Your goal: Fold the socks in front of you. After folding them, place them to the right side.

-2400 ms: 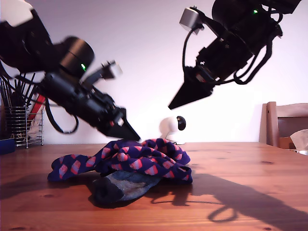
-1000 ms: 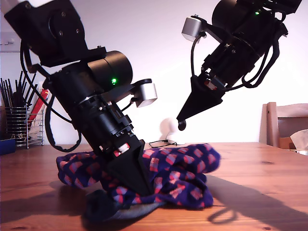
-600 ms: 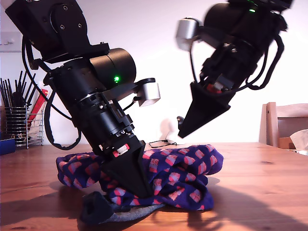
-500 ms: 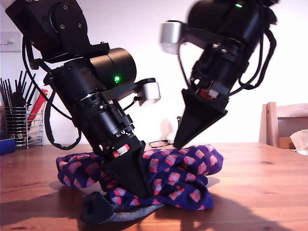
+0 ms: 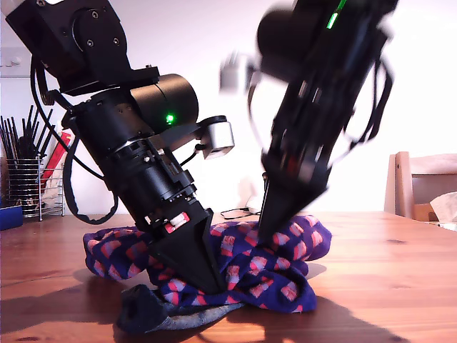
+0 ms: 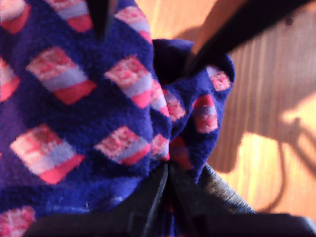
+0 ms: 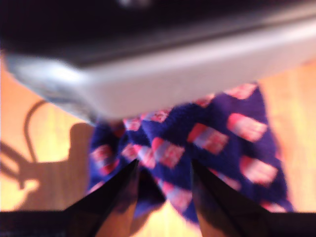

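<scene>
The socks lie in a bunched heap on the wooden table point(image 5: 385, 271). Navy-purple ones with red-pink checks point(image 5: 278, 264) are on top, and a plain dark grey-blue one point(image 5: 153, 314) is underneath at the front. My first gripper point(image 5: 208, 284) is the arm on the exterior view's left. It is pressed down into the heap and shut point(image 6: 168, 173) on a fold of checked sock point(image 6: 74, 113), with grey sock point(image 6: 222, 190) beside it. My second gripper point(image 5: 268, 232), motion-blurred, touches the heap's top. Its fingers stand apart point(image 7: 163, 165) over checked sock point(image 7: 212, 143).
A wire rack of dark utensils point(image 5: 25, 186) and a blue container point(image 5: 11, 214) stand at the exterior view's left. A wooden chair point(image 5: 425, 186) and a white tissue point(image 5: 446, 207) are at its right edge. A thin cable point(image 5: 239, 212) lies behind the heap.
My second arm has swung down from high on the exterior view's right onto the top of the heap. My first arm, which pressed into the socks earlier, has held still over the last second.
</scene>
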